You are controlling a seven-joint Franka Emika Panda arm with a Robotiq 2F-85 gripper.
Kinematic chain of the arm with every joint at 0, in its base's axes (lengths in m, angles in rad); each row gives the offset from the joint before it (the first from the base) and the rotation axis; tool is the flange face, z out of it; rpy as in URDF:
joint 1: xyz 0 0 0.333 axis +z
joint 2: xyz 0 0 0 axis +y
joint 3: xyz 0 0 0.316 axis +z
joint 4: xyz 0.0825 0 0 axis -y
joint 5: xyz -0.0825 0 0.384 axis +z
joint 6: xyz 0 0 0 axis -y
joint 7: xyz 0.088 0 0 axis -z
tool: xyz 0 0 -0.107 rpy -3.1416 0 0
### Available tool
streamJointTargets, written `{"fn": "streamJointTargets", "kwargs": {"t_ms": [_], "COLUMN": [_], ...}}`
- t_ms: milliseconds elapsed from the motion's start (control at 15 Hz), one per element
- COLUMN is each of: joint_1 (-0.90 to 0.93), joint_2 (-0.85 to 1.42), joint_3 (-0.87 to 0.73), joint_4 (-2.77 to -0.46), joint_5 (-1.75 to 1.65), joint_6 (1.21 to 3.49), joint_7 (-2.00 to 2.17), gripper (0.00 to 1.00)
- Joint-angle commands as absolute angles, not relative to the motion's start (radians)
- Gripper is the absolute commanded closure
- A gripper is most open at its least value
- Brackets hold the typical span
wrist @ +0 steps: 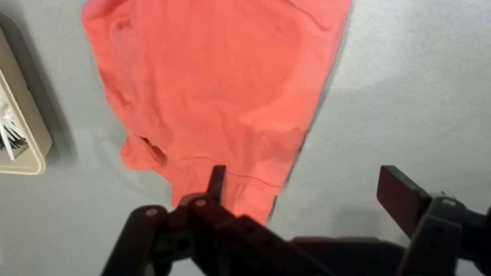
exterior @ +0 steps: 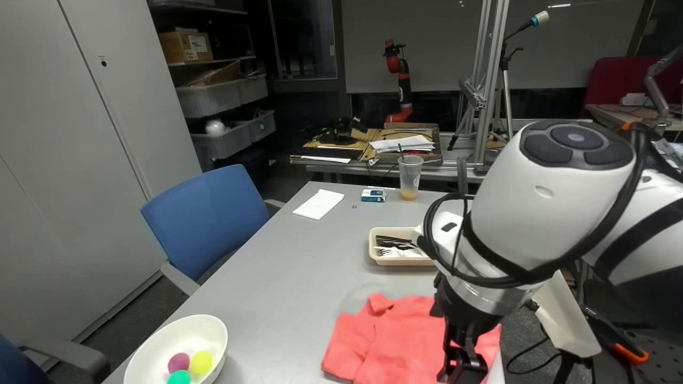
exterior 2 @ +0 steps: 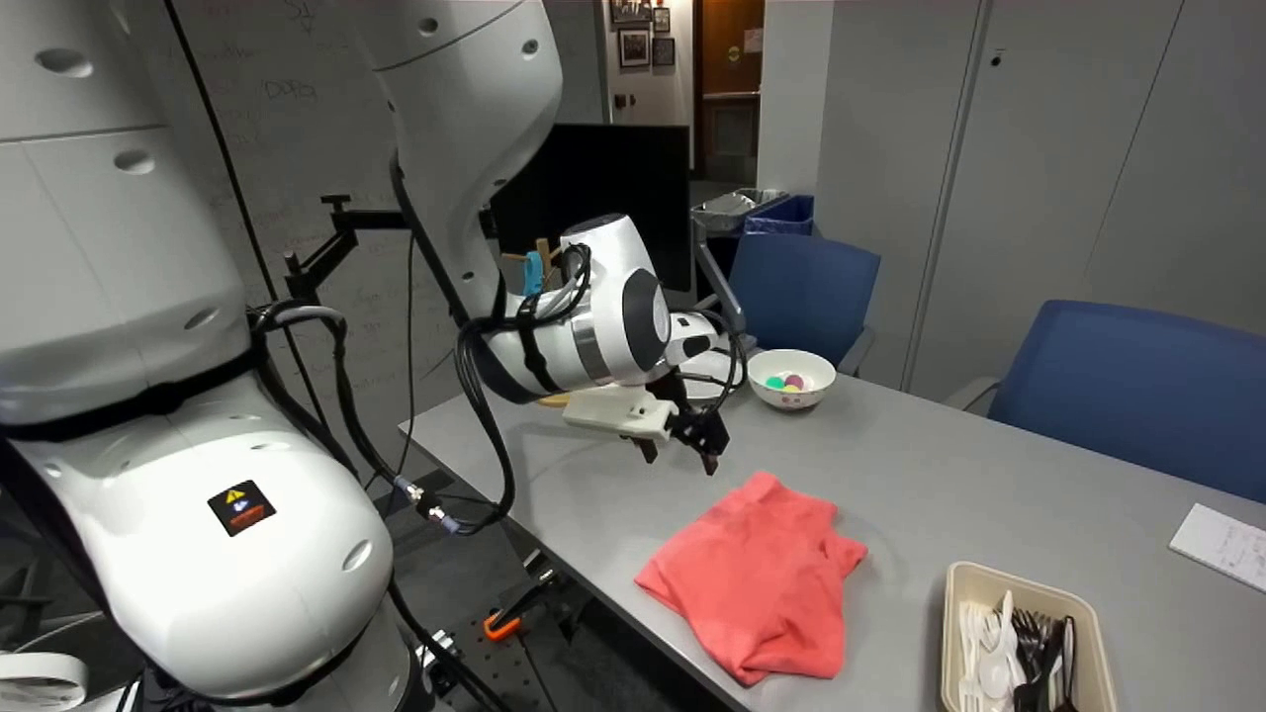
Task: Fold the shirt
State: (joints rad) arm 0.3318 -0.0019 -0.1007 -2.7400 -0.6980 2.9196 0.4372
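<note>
White links of the robot arm stand nearest, filling much of an exterior view beside the grey surface. On that surface, close to its edge, lies the coral-red shirt, rumpled, roughly between the tan tray and the end effector. In the wrist view the shirt's long axis seems to run top to bottom, its upper end cut off by the frame and its narrower end toward the end effector, which is spread wide and holds nothing. One of its fingers shows against that narrow end, the other against the surface just beside it; height above the shirt is hard to judge. As for writing, the whiteboard carries faint scrawl, one word perhaps "DDPG"; nothing on the cardboard box with its pale label, the sheet of paper or the blue-and-white pack can be read; the arm's sticker shows a yellow warning triangle, any words too small
</note>
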Motion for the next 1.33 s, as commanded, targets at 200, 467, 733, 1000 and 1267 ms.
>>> {"fn": "streamJointTargets", "kwargs": {"t_ms": [200,467,733,1000,1267], "joint_1": [0.241,0.223,0.196,0.192,0.191], "joint_2": [-0.347,-0.518,-0.517,-0.547,-0.547], "joint_3": [0.048,0.058,0.079,0.081,0.081], "joint_4": [-2.776,-2.758,-2.731,-2.732,-2.733], "joint_5": [-0.349,-0.261,-0.257,-0.257,-0.257], "joint_6": [2.616,2.454,2.431,2.413,2.413], "joint_7": [0.068,-0.038,-0.017,-0.018,-0.018], "gripper": [0.00,0.00,0.00,0.00,0.00]}}
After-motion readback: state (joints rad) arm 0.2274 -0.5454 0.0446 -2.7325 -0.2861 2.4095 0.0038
